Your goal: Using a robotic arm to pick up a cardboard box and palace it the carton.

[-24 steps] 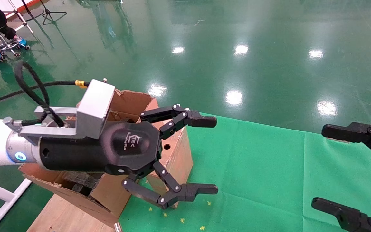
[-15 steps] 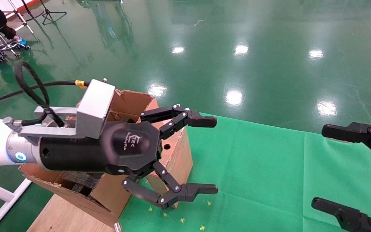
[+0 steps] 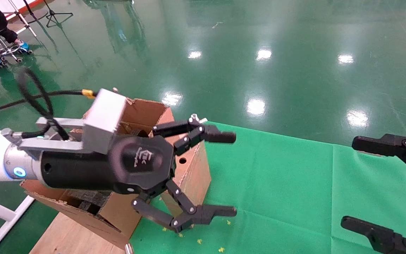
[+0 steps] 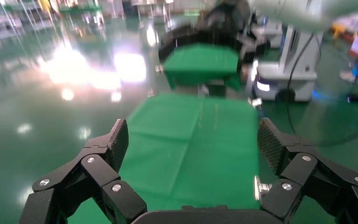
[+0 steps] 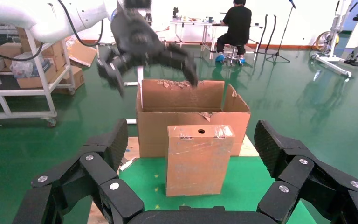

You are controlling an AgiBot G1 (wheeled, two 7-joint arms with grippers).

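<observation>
Landmark: carton (image 5: 193, 109).
Right gripper (image 5: 193, 154) nearest, well apart from carton, fingers spread wide, empty.
Cardboard box (image 5: 198, 158) upright on green cloth (image 3: 294, 183), just in front of carton, round hole near top.
Left gripper (image 3: 229, 174) above carton, fingers spread wide, holding nothing.
</observation>
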